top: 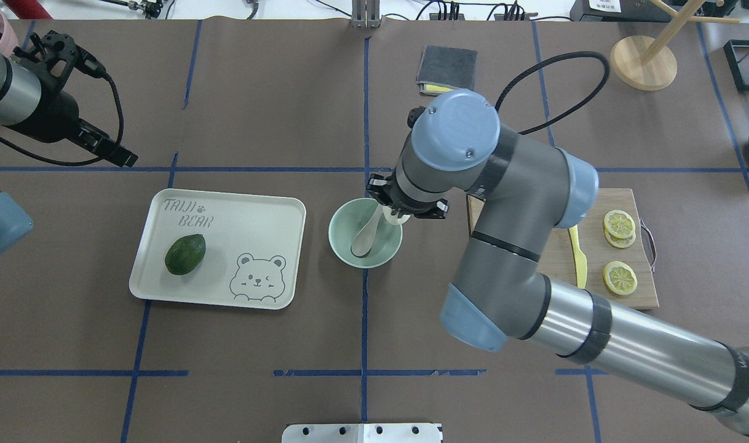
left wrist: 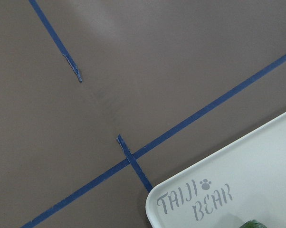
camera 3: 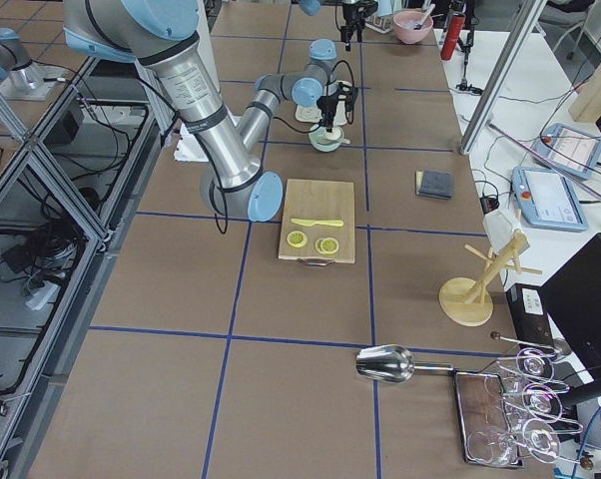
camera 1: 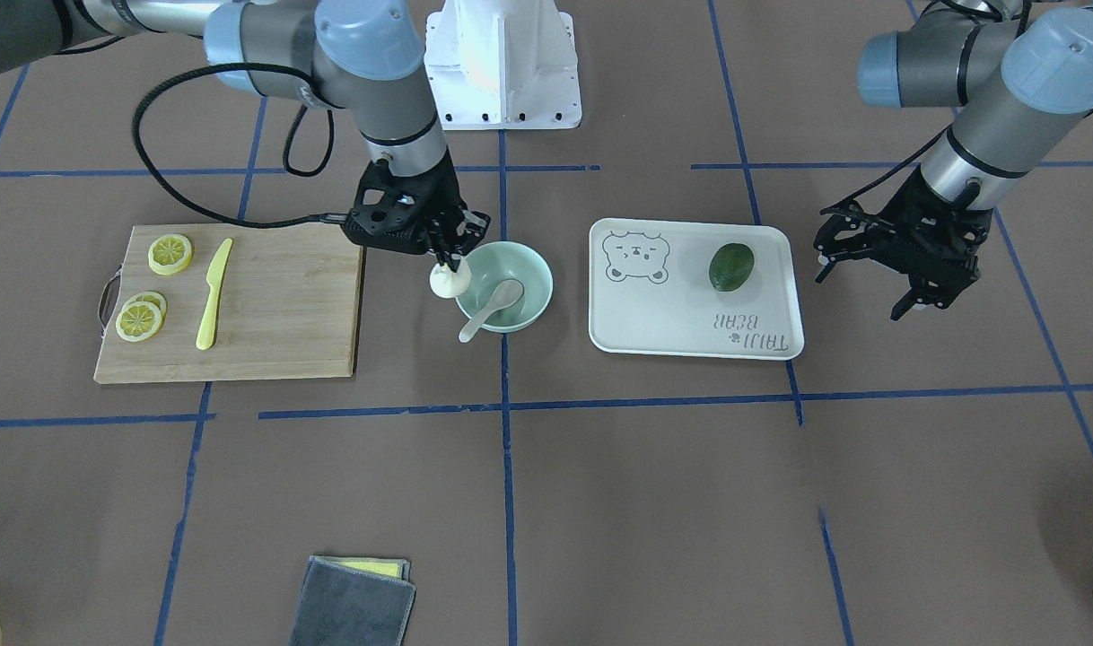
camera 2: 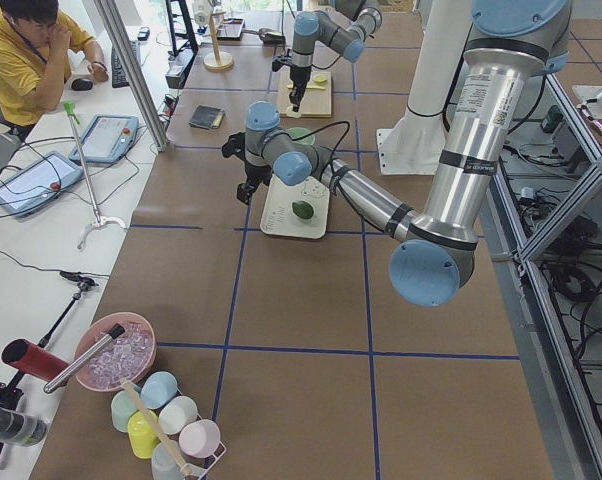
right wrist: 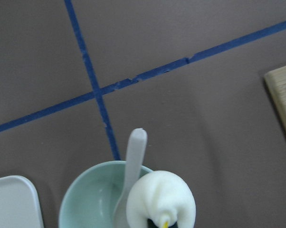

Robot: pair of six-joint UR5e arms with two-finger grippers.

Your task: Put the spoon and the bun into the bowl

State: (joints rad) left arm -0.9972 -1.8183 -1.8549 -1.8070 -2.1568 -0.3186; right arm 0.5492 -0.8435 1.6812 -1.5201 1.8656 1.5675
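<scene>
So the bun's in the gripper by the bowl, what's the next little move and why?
Probably shift the right gripper a little further over the bowl before letting go. The bun it holds hangs over the rim, not the middle. The spoon already lies inside, with its handle over the edge.

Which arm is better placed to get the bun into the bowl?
Right. The right gripper holds the bun at the rim of the bowl; the left gripper hangs open beyond the tray.

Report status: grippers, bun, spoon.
Right gripper shut on bun, at bowl rim, not released. Spoon in bowl, handle over rim. Left gripper open, empty. Path clear.
</scene>
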